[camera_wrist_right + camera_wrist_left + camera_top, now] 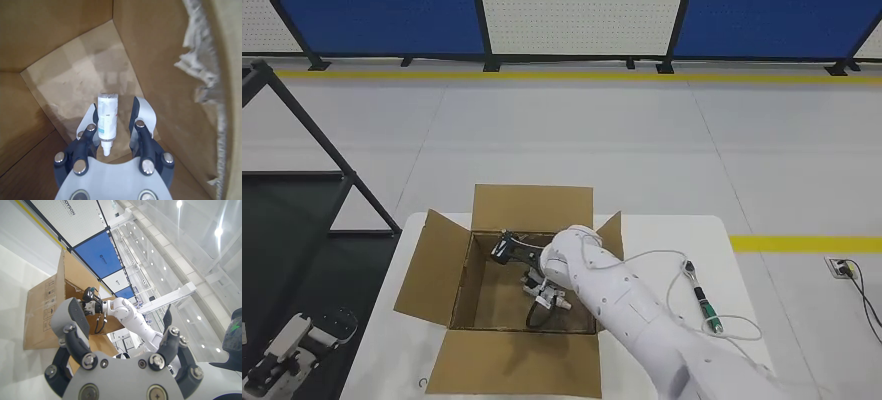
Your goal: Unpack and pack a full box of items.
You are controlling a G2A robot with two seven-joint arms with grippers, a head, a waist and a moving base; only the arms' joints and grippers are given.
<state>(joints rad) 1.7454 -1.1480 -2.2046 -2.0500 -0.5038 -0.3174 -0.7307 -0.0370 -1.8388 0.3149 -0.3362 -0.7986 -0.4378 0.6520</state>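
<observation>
The right gripper [115,103] sits inside the open cardboard box [532,207] on the white surface [672,235], fingers parted around a small white bottle [106,117] that touches one finger and stands clear of the other; the left gripper [121,306] hangs beside the box, fingers wide.

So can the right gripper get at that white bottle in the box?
Probably yes: the right gripper is down inside the box, open, with the bottle between its jaws and nothing covering it.
</observation>
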